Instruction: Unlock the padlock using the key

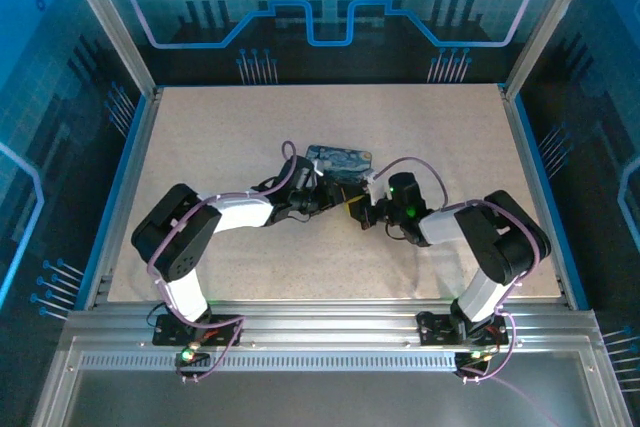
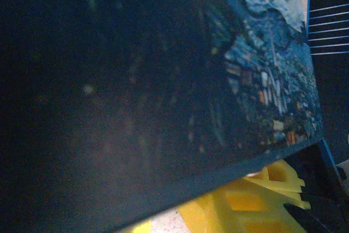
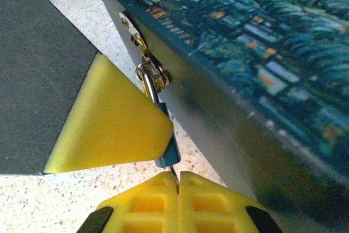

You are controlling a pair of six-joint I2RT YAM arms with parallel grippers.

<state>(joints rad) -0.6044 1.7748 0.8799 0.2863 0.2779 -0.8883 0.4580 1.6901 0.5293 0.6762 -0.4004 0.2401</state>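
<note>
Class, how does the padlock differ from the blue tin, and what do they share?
Size: the padlock is tiny, the tin far larger. Look: the padlock is metal, the tin dark blue with a painted lid. Pose: the tin rests on the table, the padlock is hooked at its side. Shared: both meet at the brass hasp.

Dark blue tin with swirly painted lid on speckled beige tabletop
</note>
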